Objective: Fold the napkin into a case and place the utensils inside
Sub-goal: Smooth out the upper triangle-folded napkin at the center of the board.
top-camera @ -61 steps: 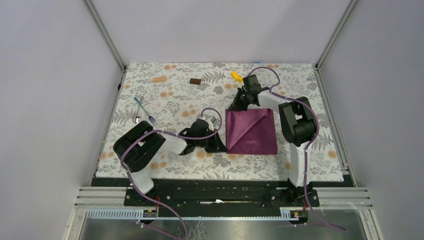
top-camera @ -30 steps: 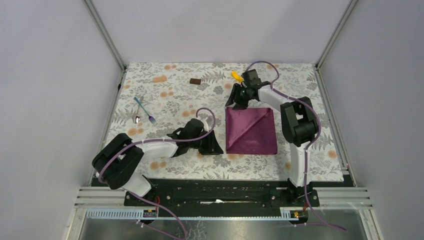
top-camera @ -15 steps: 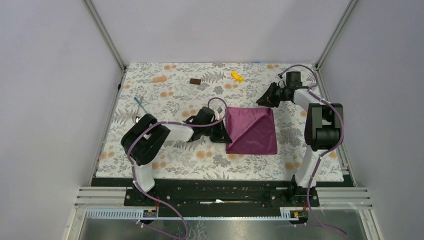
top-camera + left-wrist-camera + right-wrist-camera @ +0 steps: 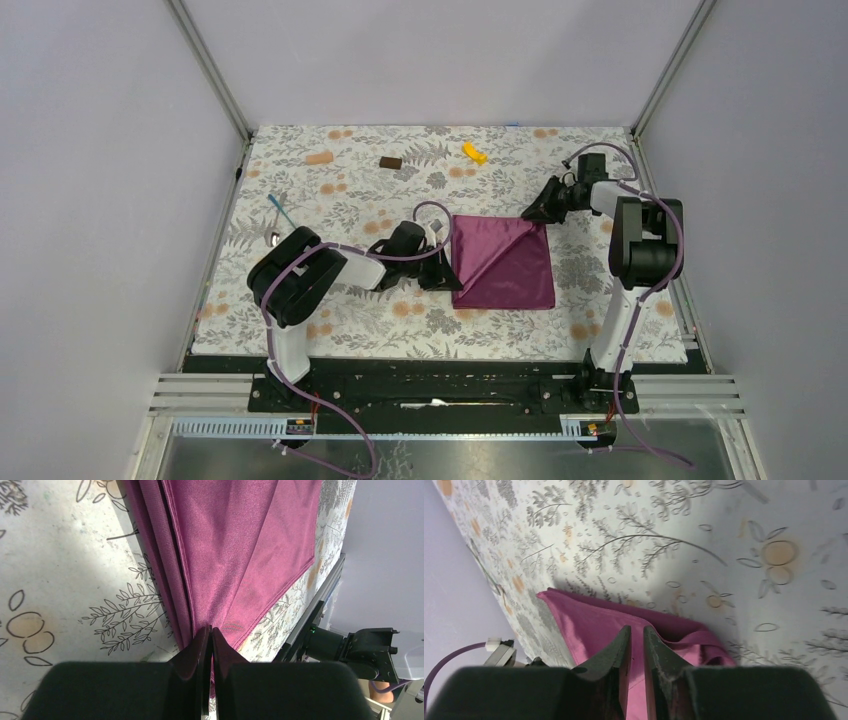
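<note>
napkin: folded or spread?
Folded. The napkin shows a diagonal crease overhead, and stacked layered edges run along its side in the left wrist view.

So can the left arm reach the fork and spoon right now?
Probably not yet: the left end effector is shut on the napkin, and the utensils lie beyond its own elbow. Release first.

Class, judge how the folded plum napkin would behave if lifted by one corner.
Probably floppy: the napkin lies in soft layered folds at the left pincer. Likely light: its hem looks thin. Its sheen suggests layers may slide apart.
</note>
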Robot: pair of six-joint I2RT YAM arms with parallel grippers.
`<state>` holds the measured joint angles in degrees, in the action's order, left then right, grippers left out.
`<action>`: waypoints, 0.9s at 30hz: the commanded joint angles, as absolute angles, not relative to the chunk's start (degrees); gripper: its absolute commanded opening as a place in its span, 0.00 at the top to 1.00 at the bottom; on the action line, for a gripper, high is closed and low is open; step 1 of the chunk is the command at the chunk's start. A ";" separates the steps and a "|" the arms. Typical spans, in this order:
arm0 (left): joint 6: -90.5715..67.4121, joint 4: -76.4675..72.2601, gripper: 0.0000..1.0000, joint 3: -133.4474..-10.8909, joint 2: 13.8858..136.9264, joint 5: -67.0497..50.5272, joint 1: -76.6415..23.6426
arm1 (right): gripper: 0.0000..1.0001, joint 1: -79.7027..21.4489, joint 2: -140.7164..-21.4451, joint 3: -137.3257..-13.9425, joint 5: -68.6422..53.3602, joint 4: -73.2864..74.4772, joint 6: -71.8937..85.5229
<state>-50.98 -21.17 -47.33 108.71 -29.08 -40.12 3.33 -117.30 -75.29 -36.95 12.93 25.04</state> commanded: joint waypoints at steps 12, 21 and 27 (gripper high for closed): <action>-50.81 -22.89 0.93 -43.81 109.82 -29.26 -40.12 | 0.77 4.04 -115.31 -79.98 -26.50 18.23 19.61; -50.90 -23.17 0.94 -43.24 109.51 -29.09 -40.18 | 0.69 4.13 -111.07 -77.00 -32.82 17.13 21.39; -50.64 -22.71 0.94 -43.31 109.34 -29.20 -40.19 | 0.74 5.01 -112.78 -73.25 -29.35 14.51 21.10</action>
